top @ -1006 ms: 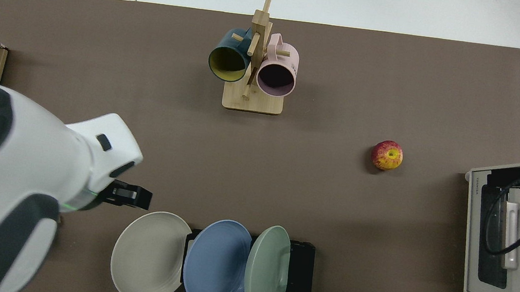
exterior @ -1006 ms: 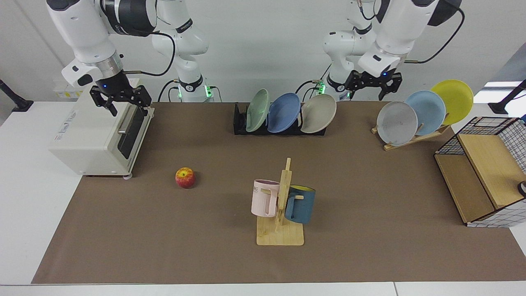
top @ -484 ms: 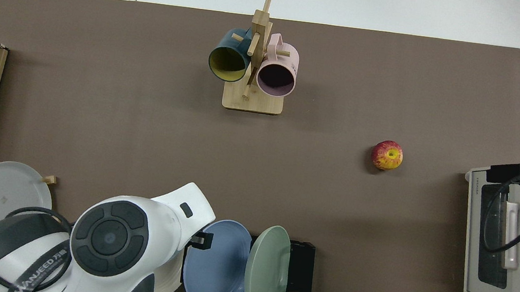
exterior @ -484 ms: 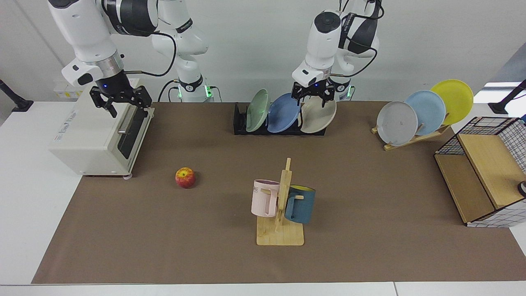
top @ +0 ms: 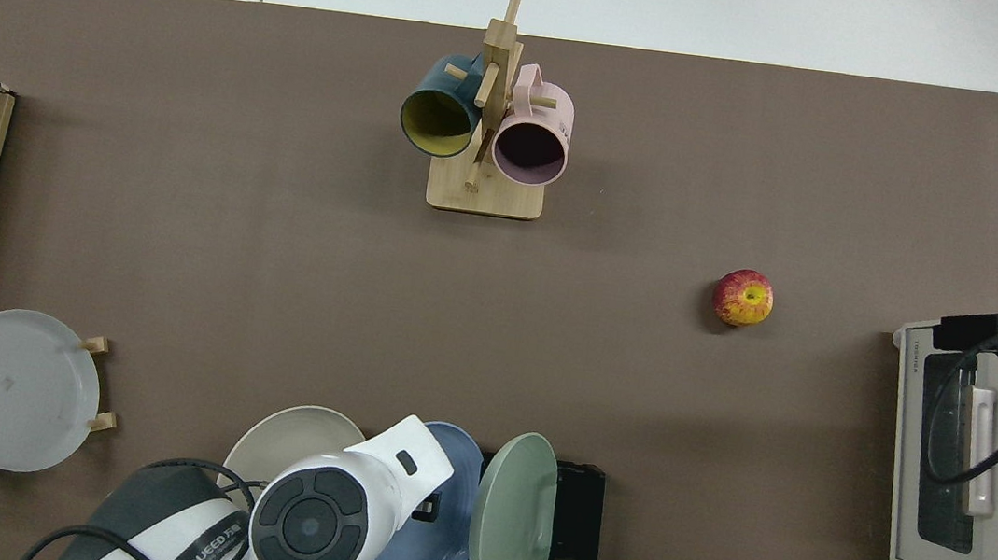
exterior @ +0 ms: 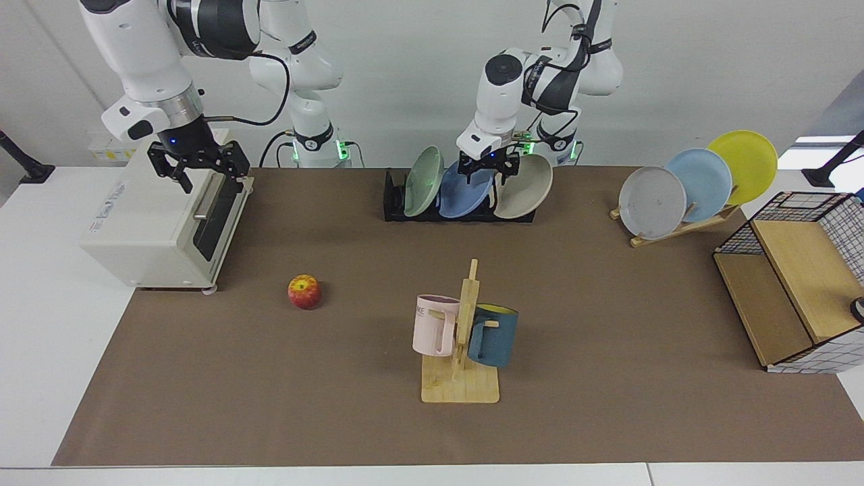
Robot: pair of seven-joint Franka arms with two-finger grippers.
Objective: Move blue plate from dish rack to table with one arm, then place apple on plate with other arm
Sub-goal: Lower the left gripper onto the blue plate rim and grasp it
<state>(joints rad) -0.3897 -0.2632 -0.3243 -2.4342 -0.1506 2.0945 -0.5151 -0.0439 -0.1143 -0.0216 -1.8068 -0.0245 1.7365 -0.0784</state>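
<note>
1. Facing view: the left hand (exterior: 489, 169) hangs fingers apart, straddling the top rim of the blue plate (exterior: 462, 196), which stands in the dish rack (exterior: 395, 201). It should seat deeper before closing, then lift straight up. The right hand (exterior: 198, 165) waits spread over the toaster oven (exterior: 155, 229); the apple (exterior: 304, 291) lies off to the side.
2. Top view: the left arm hides its hand; the blue plate (top: 446, 537) peeks out beside it.

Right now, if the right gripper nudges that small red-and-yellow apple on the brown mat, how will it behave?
The small red-and-yellow apple is round and stands free on the brown mat, so a side push would likely roll it. It looks firm, probably stiff under the fingers. The right gripper hangs open over the white toaster oven.
</note>
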